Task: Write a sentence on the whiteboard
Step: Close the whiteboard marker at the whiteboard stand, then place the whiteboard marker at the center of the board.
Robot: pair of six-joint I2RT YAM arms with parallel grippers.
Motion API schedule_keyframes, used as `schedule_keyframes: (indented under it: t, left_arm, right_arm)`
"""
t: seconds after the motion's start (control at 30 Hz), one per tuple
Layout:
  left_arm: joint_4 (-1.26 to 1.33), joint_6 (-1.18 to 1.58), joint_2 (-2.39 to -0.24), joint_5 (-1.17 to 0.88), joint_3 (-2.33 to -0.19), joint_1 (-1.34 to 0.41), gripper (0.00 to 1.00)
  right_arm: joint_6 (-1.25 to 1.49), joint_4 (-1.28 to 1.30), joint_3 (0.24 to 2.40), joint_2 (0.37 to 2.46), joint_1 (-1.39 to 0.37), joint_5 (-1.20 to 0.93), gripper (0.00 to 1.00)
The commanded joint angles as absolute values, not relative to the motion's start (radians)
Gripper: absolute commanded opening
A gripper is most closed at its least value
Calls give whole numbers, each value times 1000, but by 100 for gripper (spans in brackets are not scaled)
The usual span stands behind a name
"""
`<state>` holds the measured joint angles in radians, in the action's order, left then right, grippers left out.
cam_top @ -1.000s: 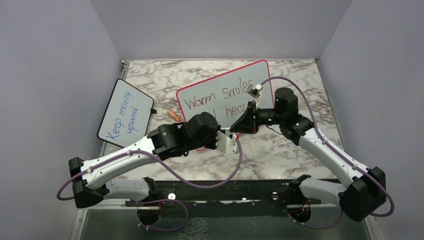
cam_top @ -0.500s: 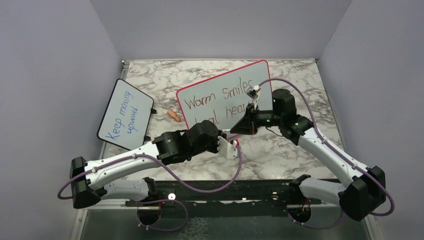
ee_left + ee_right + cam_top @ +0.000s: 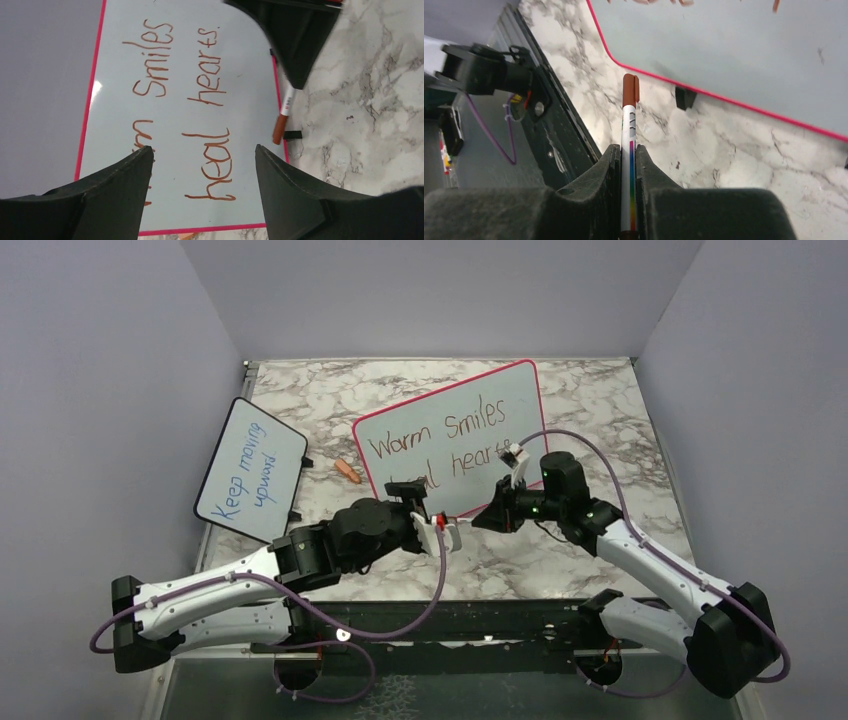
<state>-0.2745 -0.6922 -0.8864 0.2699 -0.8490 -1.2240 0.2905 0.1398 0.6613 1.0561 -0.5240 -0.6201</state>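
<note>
The whiteboard (image 3: 520, 390), framed in pink-red, stands tilted at the middle of the table. The sentence (image 3: 440, 445) on it reads "Warm Smiles heal hearts." in red-brown, in two lines. My left gripper (image 3: 418, 502) is open in front of the board's lower left part. In the left wrist view the gripper (image 3: 202, 150) has nothing between its fingers, with the whiteboard (image 3: 240, 65) and sentence (image 3: 200, 90) beyond. My right gripper (image 3: 487, 517) is shut on a white marker (image 3: 629, 125) with a brown end. It hangs just before the whiteboard's (image 3: 749, 45) lower edge, above the marble.
A smaller black-framed board (image 3: 250, 470) with blue writing leans at the left. A small orange piece (image 3: 347, 469) lies on the marble between the two boards. A black foot (image 3: 685, 97) of the whiteboard rests on the table. The black base rail (image 3: 450, 625) runs along the near edge.
My left gripper has opened. My right gripper has moved down off the board's face with the marker, uncovering the end of the writing.
</note>
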Motion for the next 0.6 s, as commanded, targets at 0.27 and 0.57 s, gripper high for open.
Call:
schedule_keyframes:
  t: [0.27,0.57]
  left_arm:
    - [-81,-150,-815,336,-900,-883,97]
    - [-43,59,-700,352,-819,-626,99]
  right_arm:
    - [364,-146,390,1080,-525,-664,1]
    - [404,-184,313,1148,-525,-526,4]
